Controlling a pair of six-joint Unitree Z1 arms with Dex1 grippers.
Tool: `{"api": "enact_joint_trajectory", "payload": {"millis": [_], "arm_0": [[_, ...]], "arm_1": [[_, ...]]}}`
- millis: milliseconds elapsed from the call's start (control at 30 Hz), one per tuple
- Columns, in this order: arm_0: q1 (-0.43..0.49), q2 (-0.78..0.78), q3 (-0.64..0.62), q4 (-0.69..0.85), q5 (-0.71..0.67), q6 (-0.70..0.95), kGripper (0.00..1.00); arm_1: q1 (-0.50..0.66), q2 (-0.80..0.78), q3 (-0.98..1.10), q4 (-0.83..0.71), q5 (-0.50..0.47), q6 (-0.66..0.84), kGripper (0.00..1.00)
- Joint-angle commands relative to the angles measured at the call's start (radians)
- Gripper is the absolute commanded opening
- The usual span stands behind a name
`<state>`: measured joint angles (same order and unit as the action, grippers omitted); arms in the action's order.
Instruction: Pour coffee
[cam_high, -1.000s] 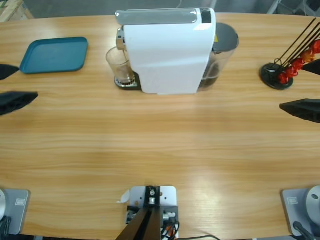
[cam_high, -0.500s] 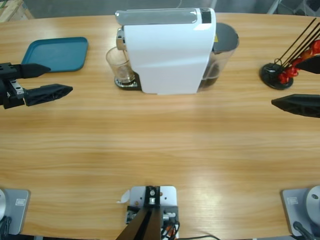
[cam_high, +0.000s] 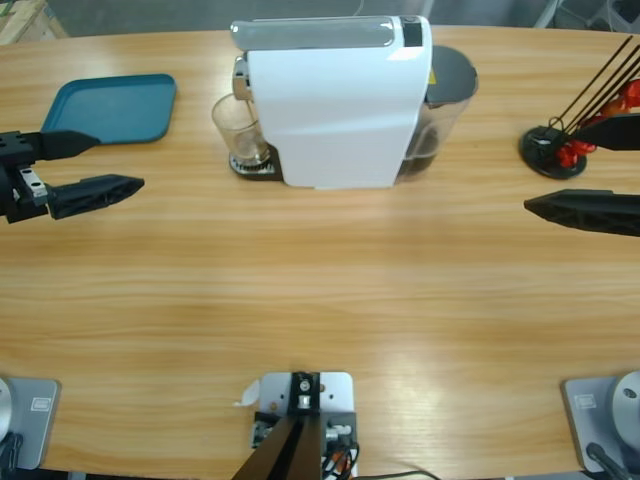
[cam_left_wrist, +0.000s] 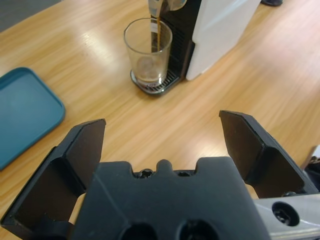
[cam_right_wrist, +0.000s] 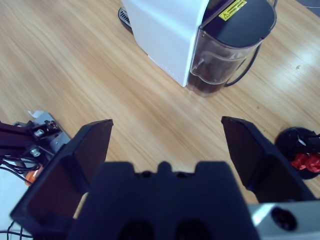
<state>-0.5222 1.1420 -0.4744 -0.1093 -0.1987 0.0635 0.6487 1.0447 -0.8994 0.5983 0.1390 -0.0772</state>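
A clear glass (cam_high: 238, 130) stands on the drip tray of the white coffee machine (cam_high: 335, 105), under its spout. In the left wrist view a thin dark brown stream of coffee (cam_left_wrist: 155, 34) runs from the spout into the glass (cam_left_wrist: 148, 55). My left gripper (cam_high: 120, 160) is open at the table's left side, well short of the glass and pointing toward it. My right gripper (cam_high: 555, 165) is open at the right side, apart from the machine, with nothing between its jaws. The right wrist view shows the machine (cam_right_wrist: 170, 30) and its dark water tank (cam_right_wrist: 225, 55).
A teal tray (cam_high: 110, 108) lies at the back left, just beyond my left gripper. A black capsule stand (cam_high: 553, 150) with red capsules stands at the back right, close to my right gripper. Bare wooden table spreads in front of the machine.
My left gripper came in from the left edge toward the glass, then held still. My right gripper has crept leftward.
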Motion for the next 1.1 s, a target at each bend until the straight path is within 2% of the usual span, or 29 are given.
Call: {"api": "enact_joint_trajectory", "payload": {"millis": [33, 967, 1100], "arm_0": [[0.008, -0.045, 0.046, -0.018, 0.042, -0.002, 1.0], [0.008, -0.024, 0.046, -0.027, 0.003, 0.036, 1.0], [0.007, -0.011, 0.047, -0.029, -0.039, 0.041, 1.0]], "arm_1": [[0.009, 0.011, 0.034, -0.011, -0.005, 0.011, 1.0], [0.009, 0.023, 0.01, -0.006, -0.006, 0.015, 1.0], [0.009, 0.018, 0.011, -0.006, -0.007, 0.018, 1.0]]}}
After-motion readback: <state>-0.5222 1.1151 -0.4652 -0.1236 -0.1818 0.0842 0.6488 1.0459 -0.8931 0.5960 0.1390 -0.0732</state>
